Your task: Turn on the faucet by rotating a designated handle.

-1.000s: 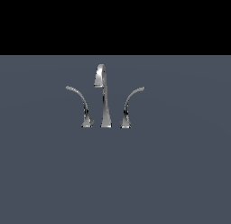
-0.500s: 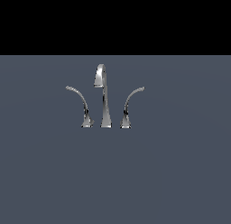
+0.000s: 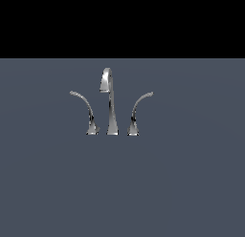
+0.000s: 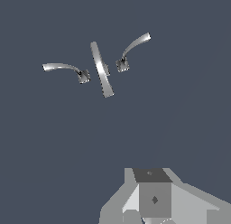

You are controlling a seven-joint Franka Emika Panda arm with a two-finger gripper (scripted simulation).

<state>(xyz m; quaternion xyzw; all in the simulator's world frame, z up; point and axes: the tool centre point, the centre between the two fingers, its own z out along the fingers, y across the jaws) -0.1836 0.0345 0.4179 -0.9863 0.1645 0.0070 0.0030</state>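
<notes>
Exterior view, left to right: a leftward-sweeping lever (image 3: 85, 112), the spout (image 3: 110, 101), then the handle (image 3: 139, 112) sweeping rightward, untouched. Approach step, I judge; next, reach it. Whether the gripper (image 4: 155, 216) is released or clenched, I cannot tell.

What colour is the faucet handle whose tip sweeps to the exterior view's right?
Shiny chrome silver, clearest on the handle in the exterior view.

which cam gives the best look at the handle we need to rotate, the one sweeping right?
Exterior view: the handle shows side-on, its whole arch from flared base to tip, standing right of the spout. The wrist view sees the same handle from above, so its rise is flattened. The pincer is far off, fingertips cropped.
</notes>
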